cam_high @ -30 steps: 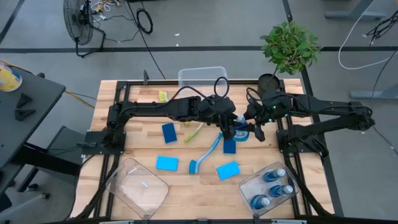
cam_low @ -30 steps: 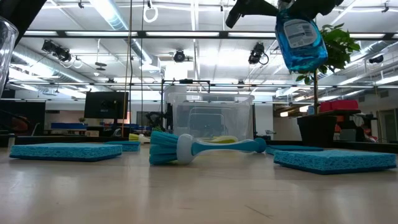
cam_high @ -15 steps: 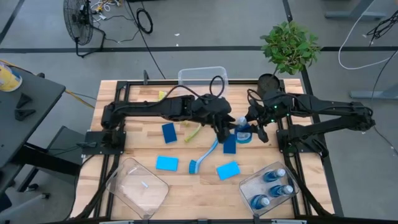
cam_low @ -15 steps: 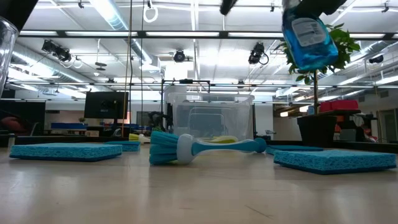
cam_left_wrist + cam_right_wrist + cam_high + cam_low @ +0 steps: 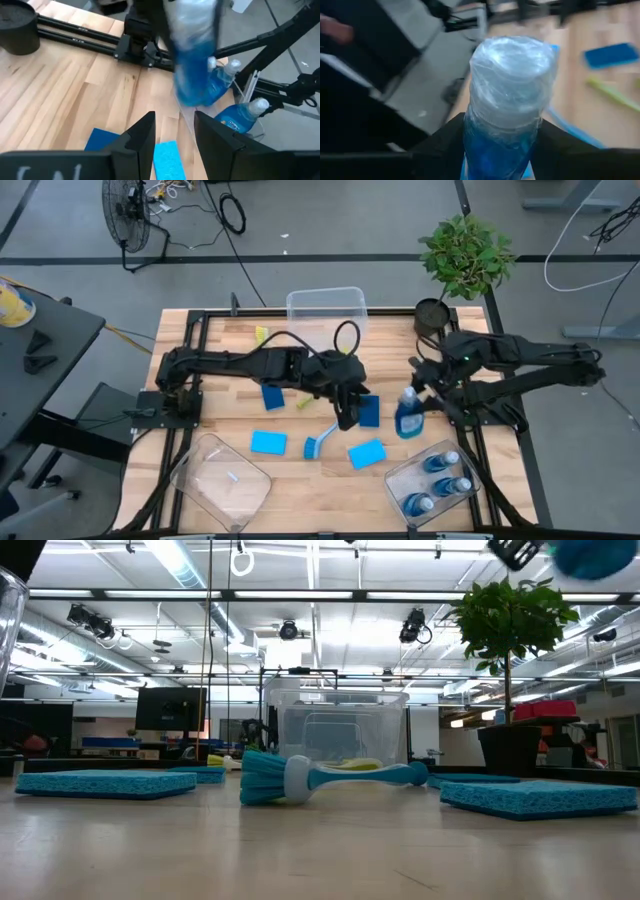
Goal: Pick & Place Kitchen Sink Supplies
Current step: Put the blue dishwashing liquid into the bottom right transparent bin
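The right gripper (image 5: 420, 392), now clamping the 4th soap bottle (image 5: 407, 417), is swinging it toward the bin (image 5: 395, 476) holding 3. The left gripper (image 5: 346, 412), narrowly parted and empty, is retreating over the blue brush (image 5: 322, 441).

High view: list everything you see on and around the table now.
Bins: three, clear; one at the top edge, two at the bottom corners.
Bottles: three, blue, in the bottom-right bin.
Held bottle: one, blue, off the table, right of centre.
Sponges: four, two light and two dark blue, mid-table.
Blue brush: one, centre.
Green brushes: two, yellow-green, left of centre.
Plant: one, green, top-right corner.
Fan: one, black, on the floor.
Left pincer: open, empty, over the centre.
Right pincer: shut on the held bottle.
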Available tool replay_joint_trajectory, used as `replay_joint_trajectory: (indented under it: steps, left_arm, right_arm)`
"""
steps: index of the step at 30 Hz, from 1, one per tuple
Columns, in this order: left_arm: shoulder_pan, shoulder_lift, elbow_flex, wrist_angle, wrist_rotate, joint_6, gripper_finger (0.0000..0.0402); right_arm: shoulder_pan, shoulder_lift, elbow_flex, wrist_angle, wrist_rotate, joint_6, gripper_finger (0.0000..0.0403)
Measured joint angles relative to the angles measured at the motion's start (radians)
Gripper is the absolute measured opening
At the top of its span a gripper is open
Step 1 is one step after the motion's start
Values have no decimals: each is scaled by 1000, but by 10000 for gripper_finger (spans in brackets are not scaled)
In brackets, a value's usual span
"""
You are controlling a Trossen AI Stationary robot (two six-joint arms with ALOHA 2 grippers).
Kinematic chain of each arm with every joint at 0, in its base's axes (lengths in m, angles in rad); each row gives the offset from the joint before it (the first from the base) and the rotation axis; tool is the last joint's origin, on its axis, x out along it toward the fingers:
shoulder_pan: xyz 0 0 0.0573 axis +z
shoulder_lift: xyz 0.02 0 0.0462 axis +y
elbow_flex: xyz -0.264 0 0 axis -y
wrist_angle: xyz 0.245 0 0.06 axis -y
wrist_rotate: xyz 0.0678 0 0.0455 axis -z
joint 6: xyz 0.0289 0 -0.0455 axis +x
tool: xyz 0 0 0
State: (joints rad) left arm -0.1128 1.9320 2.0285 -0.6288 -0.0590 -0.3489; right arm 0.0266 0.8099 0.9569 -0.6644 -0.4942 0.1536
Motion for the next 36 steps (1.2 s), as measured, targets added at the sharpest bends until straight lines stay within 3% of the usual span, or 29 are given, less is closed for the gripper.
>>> replay_joint_trajectory:
  steps: [4,10,18,24,36]
  left_arm:
    - [-13,0,0,1,-23,-1,139]
    - [-16,1,0,1,-38,-8,139]
    - [-16,1,-1,2,-38,-29,139]
    - [-16,2,-1,2,-38,-33,139]
    - [-16,2,-2,2,-38,-34,139]
  right_arm:
    - [102,-32,0,52,-3,54,170]
    - [281,-49,0,146,76,103,169]
    - [511,-41,0,168,313,38,169]
    - [623,0,1,168,447,-17,169]
    - [759,169,1,167,547,-12,169]
